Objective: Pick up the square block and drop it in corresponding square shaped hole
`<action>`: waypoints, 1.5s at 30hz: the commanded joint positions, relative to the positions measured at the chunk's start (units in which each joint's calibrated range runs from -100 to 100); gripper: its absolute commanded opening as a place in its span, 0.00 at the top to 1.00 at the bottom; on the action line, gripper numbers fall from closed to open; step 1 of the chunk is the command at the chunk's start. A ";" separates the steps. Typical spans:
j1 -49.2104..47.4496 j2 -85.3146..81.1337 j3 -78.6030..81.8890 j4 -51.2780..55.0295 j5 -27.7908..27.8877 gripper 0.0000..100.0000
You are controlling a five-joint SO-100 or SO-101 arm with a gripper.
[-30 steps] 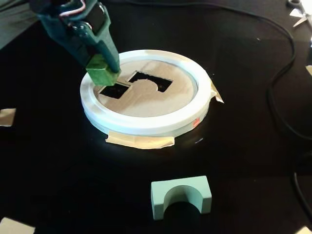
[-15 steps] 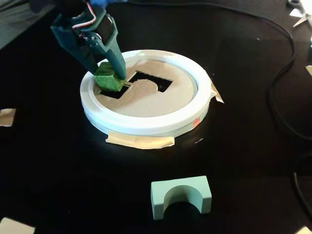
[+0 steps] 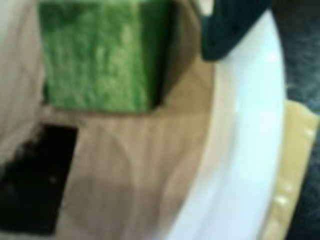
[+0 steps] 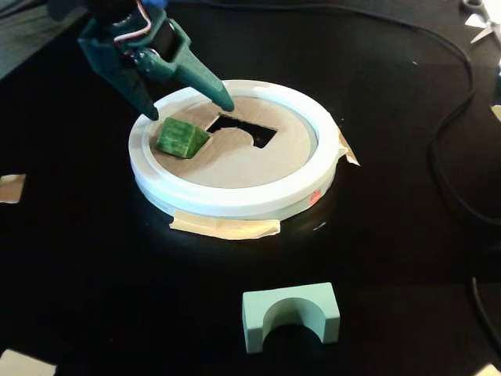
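Observation:
The green square block [image 4: 182, 139] lies tilted on the brown cardboard lid [image 4: 235, 160] inside the white ring [image 4: 235, 202], just left of the dark cut-out hole [image 4: 244, 129]. One corner of the block reaches the hole's edge. My dark green gripper [image 4: 189, 111] is open just above the block, its fingertips apart on either side and not touching it. In the wrist view the block [image 3: 100, 55] fills the top left, the hole [image 3: 35, 180] is at the lower left, and one finger [image 3: 227, 27] shows at the top right.
A pale green arch block [image 4: 291, 315] stands on the black table in front of the ring. Masking tape [image 4: 227, 227] holds the ring down. A black cable [image 4: 446, 149] runs along the right side. Paper scraps [image 4: 12, 188] lie at the left edge.

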 commanded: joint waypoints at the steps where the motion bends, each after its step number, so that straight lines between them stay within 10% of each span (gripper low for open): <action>1: -0.54 -7.07 -4.90 5.86 0.10 0.00; 45: 6.33 8.43 -10.28 -1.26 3.27 0.00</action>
